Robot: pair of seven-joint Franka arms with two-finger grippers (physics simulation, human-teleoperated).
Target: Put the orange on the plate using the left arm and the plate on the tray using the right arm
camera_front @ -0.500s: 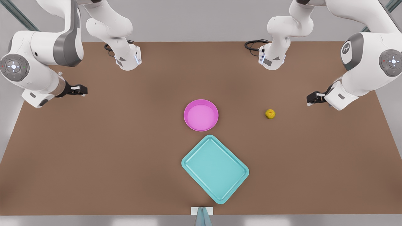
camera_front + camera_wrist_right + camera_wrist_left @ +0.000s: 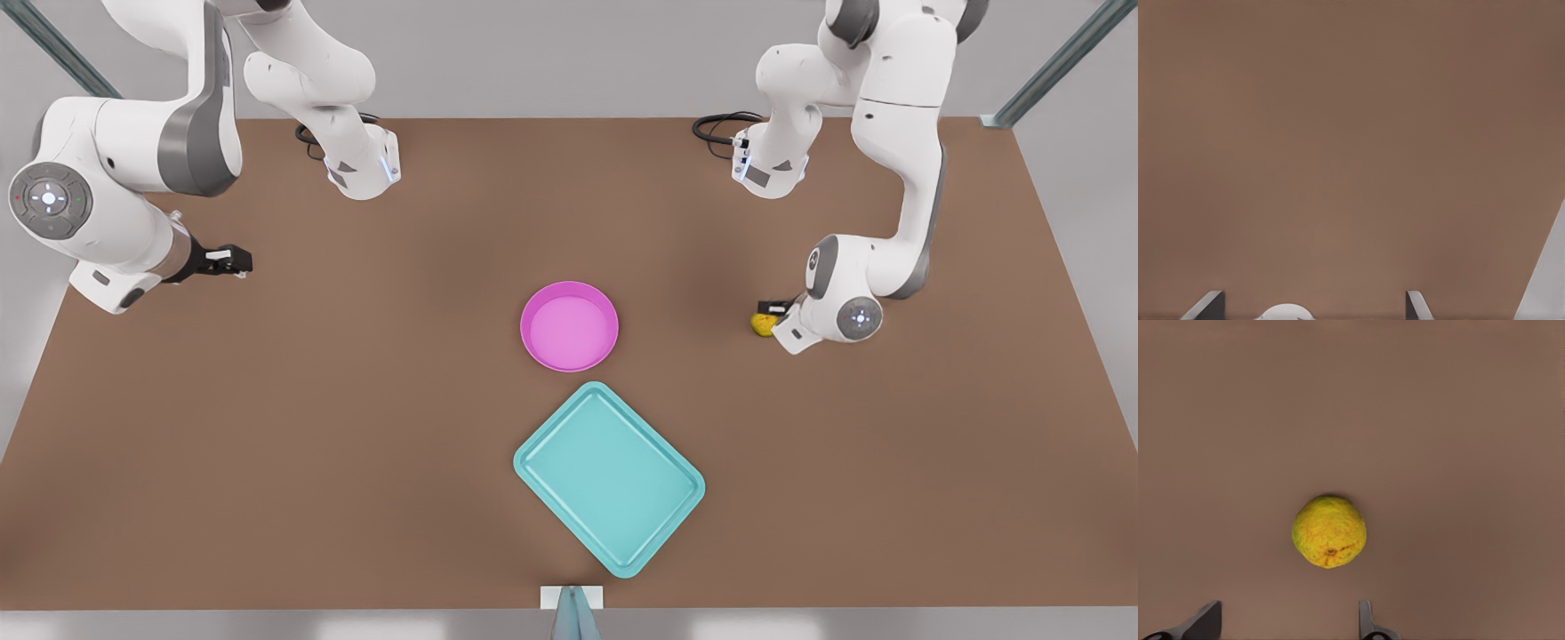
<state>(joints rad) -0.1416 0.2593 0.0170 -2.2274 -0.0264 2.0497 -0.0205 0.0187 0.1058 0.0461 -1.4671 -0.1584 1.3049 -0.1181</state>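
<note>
The small yellow-orange orange [image 2: 761,325] [image 2: 1329,531] lies on the brown table at the front view's right. My left gripper [image 2: 772,311] [image 2: 1285,623] hovers just over it, open, and the fruit lies a little beyond its spread fingertips. The magenta plate [image 2: 569,292] rests at the table's middle with nothing in it. The teal tray [image 2: 535,462] lies just in front of the plate, turned diagonally. My right gripper [image 2: 233,260] [image 2: 1311,305] waits at the front view's left above bare table, open and holding nothing.
Both arm bases [image 2: 360,169] [image 2: 769,169] stand at the table's far edge with black cables [image 2: 716,129] beside them. A small white-and-grey mount [image 2: 572,600] sits at the near edge. Bare brown tabletop [image 2: 311,427] spreads around the plate and tray.
The left arm has swung down and inward, bringing its gripper from the table's side to just above the orange. The right arm has shifted only slightly.
</note>
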